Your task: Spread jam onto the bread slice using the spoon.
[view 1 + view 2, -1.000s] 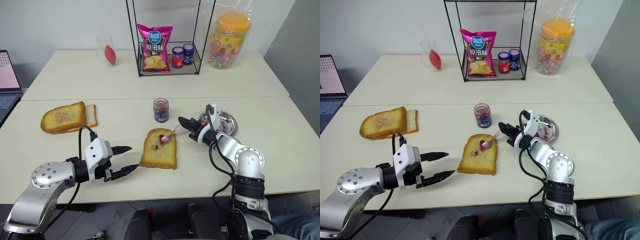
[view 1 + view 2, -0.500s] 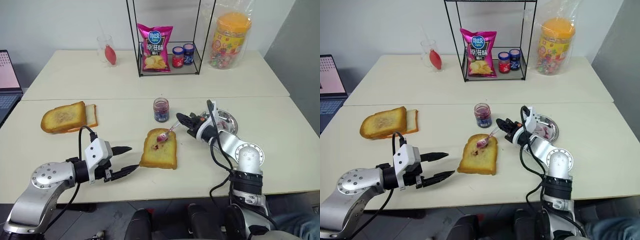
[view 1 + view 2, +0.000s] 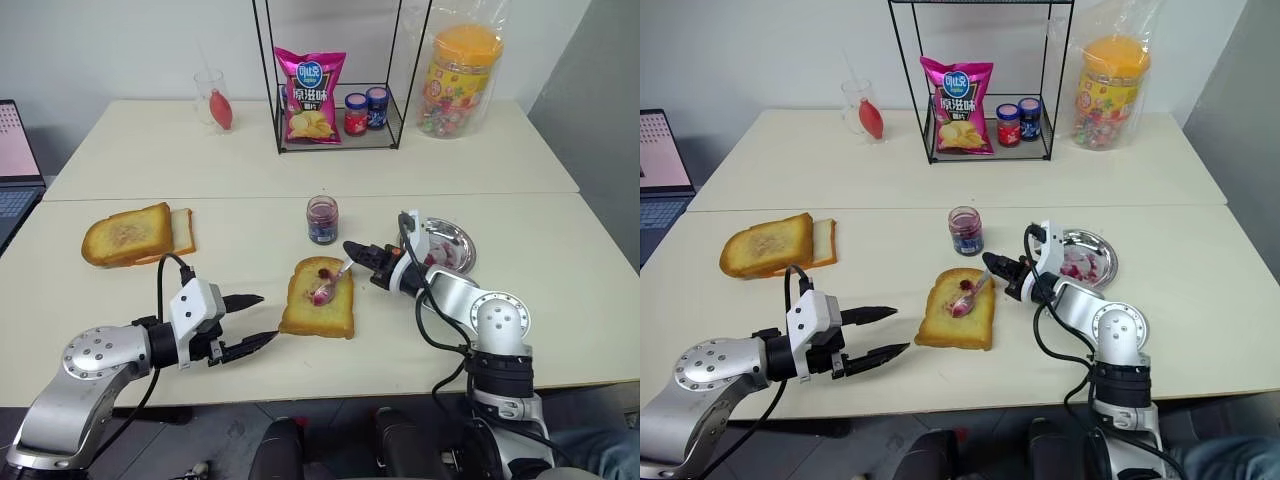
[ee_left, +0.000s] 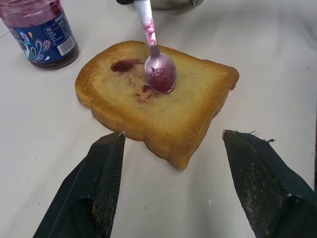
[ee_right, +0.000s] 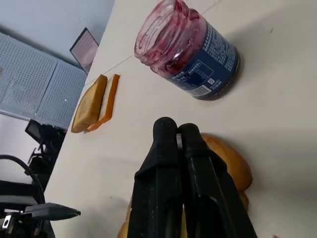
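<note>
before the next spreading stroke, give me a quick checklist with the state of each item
1. Right end effector shut on the spoon: ok.
2. Spoon bowl resting on the bread slice: ok.
3. Jam spread across the slice: not ok, just small smears near the bowl.
4. Left end effector open, short of the slice, not touching: ok.
5. Jam jar upright, apart from the slice: ok.

Head stereo pair looking down, wrist cameras close, sharing bread slice (image 4: 157, 99)
</note>
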